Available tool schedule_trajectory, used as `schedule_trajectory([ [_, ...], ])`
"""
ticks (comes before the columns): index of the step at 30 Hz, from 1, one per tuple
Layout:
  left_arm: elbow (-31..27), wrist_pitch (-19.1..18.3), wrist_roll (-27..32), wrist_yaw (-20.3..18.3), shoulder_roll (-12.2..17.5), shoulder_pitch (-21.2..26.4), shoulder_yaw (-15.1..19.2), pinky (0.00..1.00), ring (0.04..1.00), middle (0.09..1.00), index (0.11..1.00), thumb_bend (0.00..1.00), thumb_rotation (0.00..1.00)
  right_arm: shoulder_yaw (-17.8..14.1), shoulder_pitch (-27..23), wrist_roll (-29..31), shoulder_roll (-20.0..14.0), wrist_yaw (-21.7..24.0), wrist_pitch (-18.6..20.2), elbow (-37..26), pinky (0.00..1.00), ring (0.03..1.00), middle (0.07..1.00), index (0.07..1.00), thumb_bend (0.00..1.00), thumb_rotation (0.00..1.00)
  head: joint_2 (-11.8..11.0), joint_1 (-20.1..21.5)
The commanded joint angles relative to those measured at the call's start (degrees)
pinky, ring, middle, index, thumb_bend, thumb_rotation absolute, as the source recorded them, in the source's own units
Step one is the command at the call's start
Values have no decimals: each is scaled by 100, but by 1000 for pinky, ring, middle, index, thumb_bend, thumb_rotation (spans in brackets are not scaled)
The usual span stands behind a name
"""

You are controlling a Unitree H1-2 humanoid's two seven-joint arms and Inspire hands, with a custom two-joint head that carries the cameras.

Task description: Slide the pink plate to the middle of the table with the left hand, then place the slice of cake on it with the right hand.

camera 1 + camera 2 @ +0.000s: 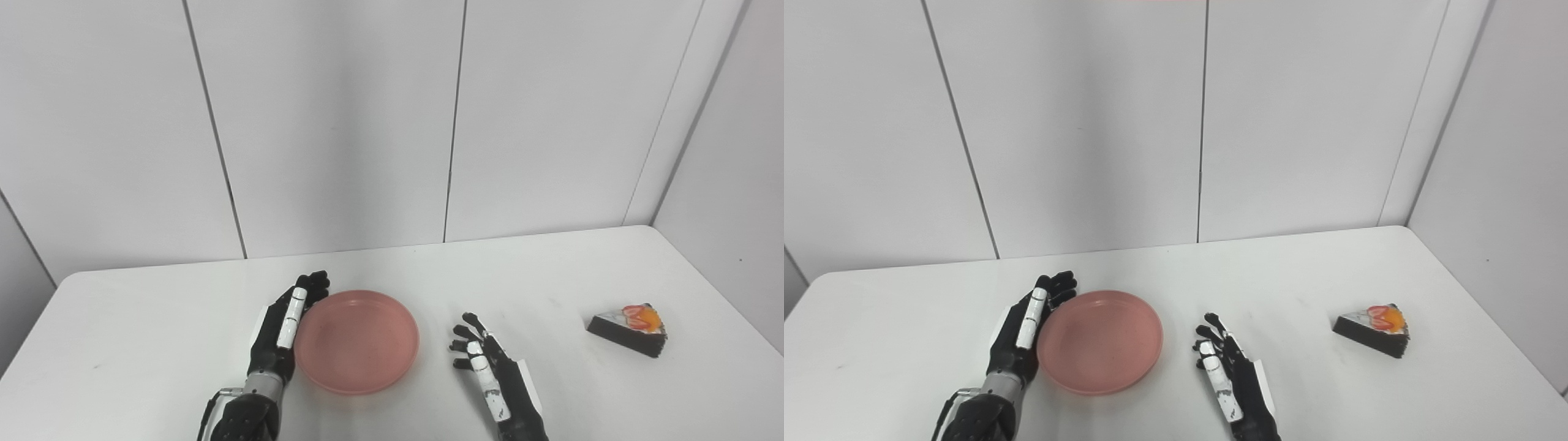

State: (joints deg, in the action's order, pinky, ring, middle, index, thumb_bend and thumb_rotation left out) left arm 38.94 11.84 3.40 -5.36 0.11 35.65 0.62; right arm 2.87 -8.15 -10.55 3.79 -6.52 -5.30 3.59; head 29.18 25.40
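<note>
Left hand (pixel 283 327), fingers extended together, presses against the round pink plastic plate (pixel 358 341)'s left rim; right hand (pixel 490 373) open, dark fruit-topped cake slice (pixel 629 331) well right of it.

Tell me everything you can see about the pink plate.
The pink plate is round and shallow with a low raised rim, matte salmon pink, plastic by its look, and empty. It lies flat, right way up, on the white table, about midway from front to back and left of centre. The left robot hand rests edge-on against its left rim. The right robot hand lies apart from it.
</note>
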Motion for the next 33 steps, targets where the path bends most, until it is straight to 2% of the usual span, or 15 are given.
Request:
schedule_trajectory([
  [1, 23, 38, 49, -68, 11, 94, -8, 805, 823, 808, 726, 727, 903, -28, 157, -126, 23, -217, -301, 68, 681, 756, 797, 866, 729, 1000, 7, -3],
  [6, 114, 50, 173, -161, 17, 136, 63, 799, 823, 808, 718, 732, 903, -158, 180, -178, -56, -317, -130, -450, 681, 747, 774, 858, 687, 1000, -31, 7],
  [8, 139, 55, 209, -194, 29, 154, 77, 795, 820, 807, 721, 743, 910, -211, 167, -278, -143, -301, 57, -780, 664, 735, 767, 846, 726, 964, -31, 7],
  [10, 209, 93, 224, -236, 55, 183, 74, 801, 823, 808, 724, 746, 917, -200, 139, -639, -350, -252, 263, -1082, 641, 728, 771, 844, 738, 948, -64, 20],
  [12, 234, 94, 249, -270, 69, 199, 85, 807, 829, 810, 724, 738, 918, -153, 79, -1186, -689, -146, 488, -1388, 629, 724, 789, 843, 760, 977, -73, 22],
  [14, 263, 107, 242, -276, 87, 218, 78, 807, 831, 814, 725, 729, 921, -125, -19, -1710, -1173, 223, 918, -1819, 662, 754, 819, 857, 789, 979, -102, 28],
  [16, 320, 149, 240, -278, 100, 247, 74, 808, 832, 818, 729, 714, 927, -96, -138, -2195, -1625, 674, 1393, -2215, 678, 786, 858, 884, 820, 942, -131, 38],
  [19, 467, 231, 273, -292, 106, 313, 95, 810, 821, 810, 724, 735, 913, -60, -367, -2735, -2192, 1294, 1934, -2626, 667, 796, 865, 880, 834, 781, -167, 63],
  [22, 504, 267, 275, -297, 108, 337, 98, 810, 823, 812, 725, 744, 909, -50, -636, -3187, -2662, 1878, 2359, -2914, 658, 797, 867, 874, 859, 725, -167, 63],
  [25, 516, 298, 221, -264, 106, 347, 72, 803, 824, 817, 731, 738, 915, -154, -866, -3378, -3024, 2174, 2464, -2921, 649, 796, 866, 863, 900, 658, -195, 75],
  [27, 533, 309, 223, -261, 100, 353, 71, 806, 824, 817, 736, 724, 915, -220, -958, -3435, -3152, 2277, 2504, -2912, 672, 810, 864, 856, 931, 605, -199, 68],
  [33, 508, 271, 259, -272, 86, 343, 87, 811, 826, 816, 732, 714, 914, -359, -1198, -3622, -3670, 2172, 2200, -2571, 678, 784, 824, 839, 977, 573, -219, 44],
])
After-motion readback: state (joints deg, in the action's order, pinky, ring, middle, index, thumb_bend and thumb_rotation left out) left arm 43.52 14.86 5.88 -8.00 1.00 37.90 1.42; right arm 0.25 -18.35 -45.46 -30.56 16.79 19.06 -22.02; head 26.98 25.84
